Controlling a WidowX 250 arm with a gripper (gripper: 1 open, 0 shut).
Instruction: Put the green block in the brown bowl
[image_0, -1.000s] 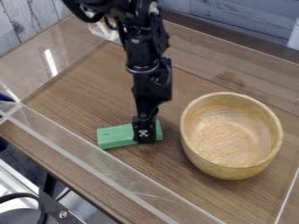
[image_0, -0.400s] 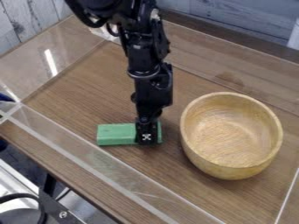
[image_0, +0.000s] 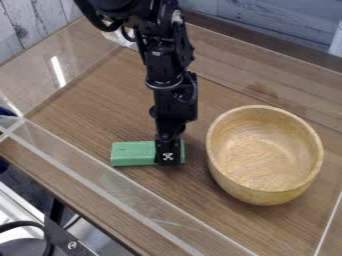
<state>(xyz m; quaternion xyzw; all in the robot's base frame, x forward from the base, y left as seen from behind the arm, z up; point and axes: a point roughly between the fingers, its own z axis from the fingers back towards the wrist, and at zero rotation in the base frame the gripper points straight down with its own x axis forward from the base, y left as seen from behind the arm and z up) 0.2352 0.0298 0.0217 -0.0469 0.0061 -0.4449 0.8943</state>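
Black robot arm (image_0: 163, 62) with bulky, angular segments; above the jaws, small pale marks dot its dark, jointed body

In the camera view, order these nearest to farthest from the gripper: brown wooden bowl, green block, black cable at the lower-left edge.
1. Matte green rectangular block: right at the black gripper, at its fingertips.
2. Round light-brown wooden bowl: just to the image right.
3. Thin black cable: far off, lower-left corner.
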